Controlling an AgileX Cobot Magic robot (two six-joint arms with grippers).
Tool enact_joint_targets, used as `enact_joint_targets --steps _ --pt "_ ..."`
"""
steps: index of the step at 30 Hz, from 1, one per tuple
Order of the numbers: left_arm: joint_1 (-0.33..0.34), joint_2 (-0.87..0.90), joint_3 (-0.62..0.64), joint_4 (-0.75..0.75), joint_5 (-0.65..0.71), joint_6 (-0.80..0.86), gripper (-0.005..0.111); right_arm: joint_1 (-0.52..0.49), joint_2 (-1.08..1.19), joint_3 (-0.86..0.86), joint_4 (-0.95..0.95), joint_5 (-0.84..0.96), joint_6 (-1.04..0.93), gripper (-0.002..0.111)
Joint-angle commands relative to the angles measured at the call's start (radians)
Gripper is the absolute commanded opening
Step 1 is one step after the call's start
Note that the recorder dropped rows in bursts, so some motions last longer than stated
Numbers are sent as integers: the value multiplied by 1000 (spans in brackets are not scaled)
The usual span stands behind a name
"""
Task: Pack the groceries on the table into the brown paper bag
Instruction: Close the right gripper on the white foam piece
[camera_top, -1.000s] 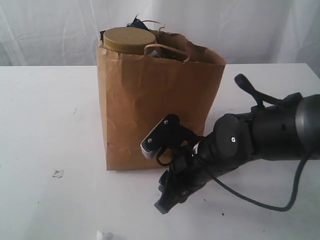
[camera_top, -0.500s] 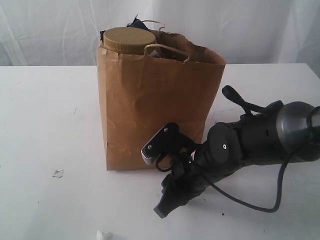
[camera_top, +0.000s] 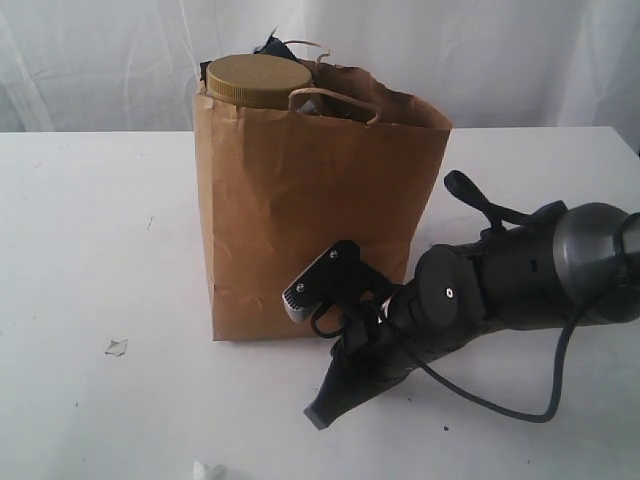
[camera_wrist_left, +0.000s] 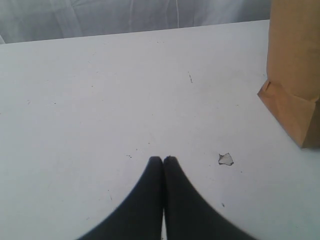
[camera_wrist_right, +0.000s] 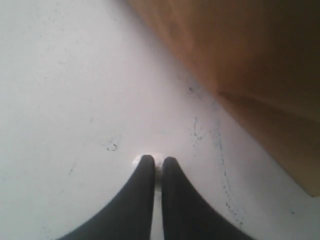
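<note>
Our right arm lies low over the desk, reaching in from the right. The right hand tilts down to the surface just before the brown paper bag, fingers together. The left hand, pressed together too, hovers near a small white scrap. The bag stands upright mid-desk, mouth up, with the olive-lidded jar upright in its left corner.

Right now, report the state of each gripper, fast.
Left gripper: closed, holding nothing.
Right gripper: closed beside the brown paper bag; white speck at its tips, whether gripped cannot be told.
</note>
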Motion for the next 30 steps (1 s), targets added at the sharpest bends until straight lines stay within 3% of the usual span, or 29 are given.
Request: enact_joint_targets --steps 1,16,23,25,30 --pt "-7 -8 2 -8 -4 -2 0 0 -7 -4 5 55 42 1" --pt "-7 -8 2 -8 -4 -2 0 0 -140 -4 5 256 48 0" --pt "-7 -8 2 -8 -4 -2 0 0 -151 11 5 123 48 0" --pt "-7 -8 2 -8 -4 -2 0 0 -127 15 3 113 39 6" --pt "-7 -8 2 -8 -4 -2 0 0 -92 15 1 101 40 40"
